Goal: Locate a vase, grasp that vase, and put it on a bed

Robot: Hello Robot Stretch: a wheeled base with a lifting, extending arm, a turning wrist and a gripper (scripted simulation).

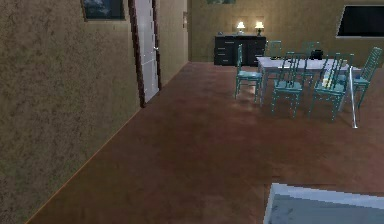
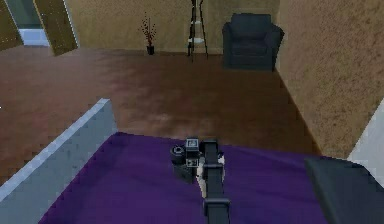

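Arm (image 2: 213,192) is hanging over the purple bed (image 2: 110,185); gripper (image 2: 183,160) is sitting dark against it, so cannot tell whether it is carrying the vase, nor where the vase is. Risk: letting go high is inviting a topple on soft bedding

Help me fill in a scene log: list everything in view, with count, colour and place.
door: 1, white, forward view's left wall
sideboard: 1, dark, far wall
table lamps: 2, glowing yellow, on the sideboard
dining table: 1, white, forward view's right
chairs: at least 4, teal, around the dining table
armchair: 1, dark blue-grey, arm side view's far wall
tripod stand: 1, dark, left of the armchair
pot of twigs: 1, dark, on the floor left of the tripod stand
bed: 1, purple cover with grey frame, arm side view's foreground
arm: 1, dark, rising from the bottom edge across the bed
hand: 1, dark, at the arm's end, bed cover behind it; cannot tell whether it holds anything
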